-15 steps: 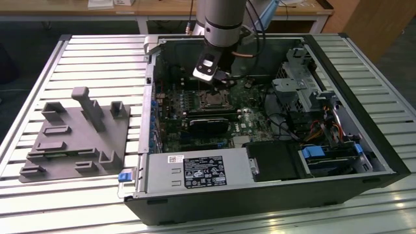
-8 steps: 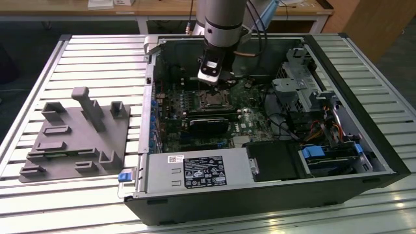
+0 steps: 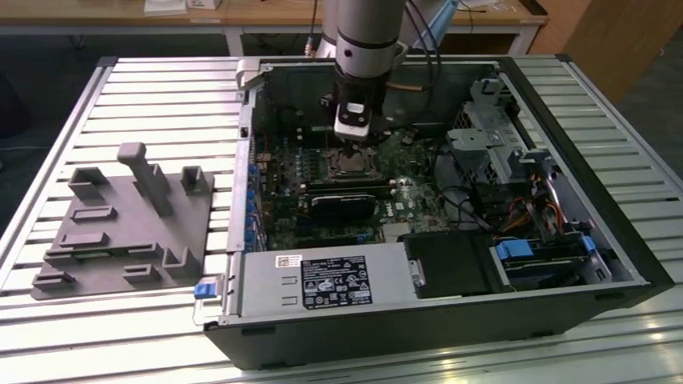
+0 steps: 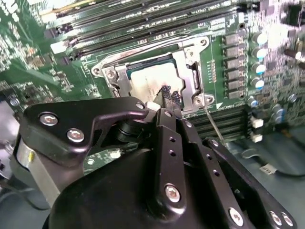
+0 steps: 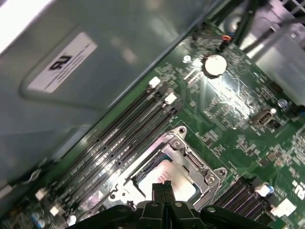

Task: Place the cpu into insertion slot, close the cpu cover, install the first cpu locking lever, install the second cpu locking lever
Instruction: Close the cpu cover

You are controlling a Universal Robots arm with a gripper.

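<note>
The cpu (image 4: 147,78) lies in the slot (image 5: 143,171) with the cover (image 4: 189,67) down around it. The jaws are pinched narrow and hold nothing that shows. Their tips are at the cpu's edge; contact is unclear. A thin lever (image 4: 213,125) beside the cover looks unlatched. Any push should land on metal frame or lever, never the chip, and go straight and slow.

Silvery-grey flat square metal cpu (image 4: 148,79), grey metal window-frame cpu cover (image 4: 184,64), green circuit board (image 5: 228,119), matte black end effector (image 4: 169,95), pale grey ribbed table (image 3: 160,80), grey plastic fixture block (image 3: 117,232).
</note>
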